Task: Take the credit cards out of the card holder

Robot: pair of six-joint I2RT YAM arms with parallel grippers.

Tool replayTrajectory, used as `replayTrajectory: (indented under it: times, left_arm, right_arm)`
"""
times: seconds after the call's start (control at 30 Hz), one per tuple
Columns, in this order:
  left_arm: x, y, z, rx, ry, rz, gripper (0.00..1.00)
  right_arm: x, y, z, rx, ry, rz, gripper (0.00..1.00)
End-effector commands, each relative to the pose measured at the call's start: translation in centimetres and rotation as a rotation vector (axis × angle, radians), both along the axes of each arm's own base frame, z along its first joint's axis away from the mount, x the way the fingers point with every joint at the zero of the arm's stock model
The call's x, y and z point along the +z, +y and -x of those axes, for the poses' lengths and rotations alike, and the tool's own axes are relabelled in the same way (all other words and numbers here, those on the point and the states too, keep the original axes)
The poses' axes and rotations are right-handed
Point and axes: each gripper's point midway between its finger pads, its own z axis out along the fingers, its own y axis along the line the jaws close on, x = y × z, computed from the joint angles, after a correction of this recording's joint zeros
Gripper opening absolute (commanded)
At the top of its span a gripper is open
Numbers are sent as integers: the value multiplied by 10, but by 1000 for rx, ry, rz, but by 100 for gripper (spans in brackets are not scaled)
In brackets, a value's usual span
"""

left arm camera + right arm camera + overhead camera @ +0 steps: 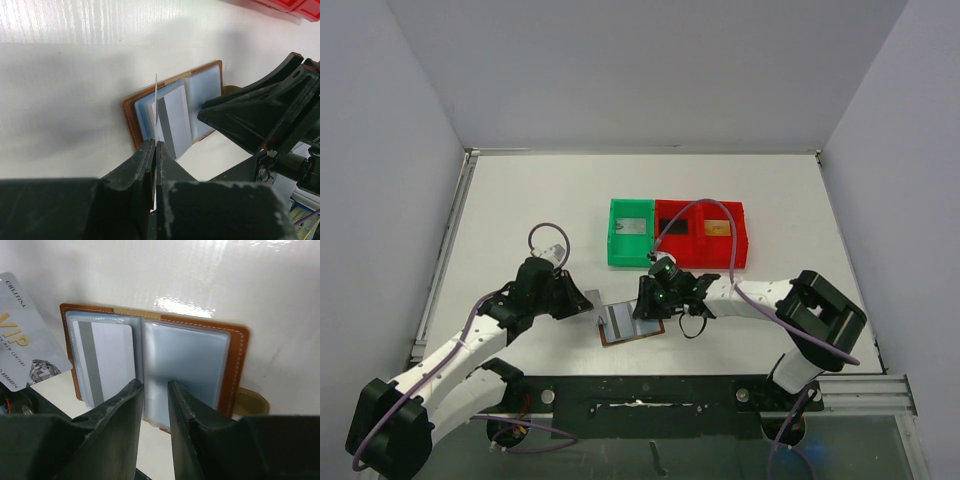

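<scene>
Left wrist view has the left gripper (156,150) clamped tight on a thin pale grey plastic card (156,95), seen edge-on. The card is just beside the small brown leather bifold card holder (131,117), which lies open on the white table (60,100). From the right wrist, the right gripper (155,392) stands over the holder's middle fold with its jaws nearly together; whether they pinch a clear sleeve I cannot tell. Another pale card with a grey stripe (107,357) sits in the left sleeve. I'd expect these cards to be light, stiff and slick, best nipped by a short edge, while the floppy holder needs pinning down.
</scene>
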Motion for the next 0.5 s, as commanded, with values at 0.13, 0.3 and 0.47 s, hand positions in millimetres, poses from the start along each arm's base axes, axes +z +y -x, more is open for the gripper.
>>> replayTrajectory:
  times: [0.13,0.3,0.47]
  left_arm:
    - [38,-20,-17,-38,-105,117,0]
    - [59,-32,-21,-74,-155,190,0]
    - [86,-51,-24,-115,-207,331,0]
  right_arm:
    - [40,-16,-25,-72,-138,19,31]
    - [89,-22,-39,-111,-221,-88,61]
    - [135,-45,-53,-189,-322,-196,78]
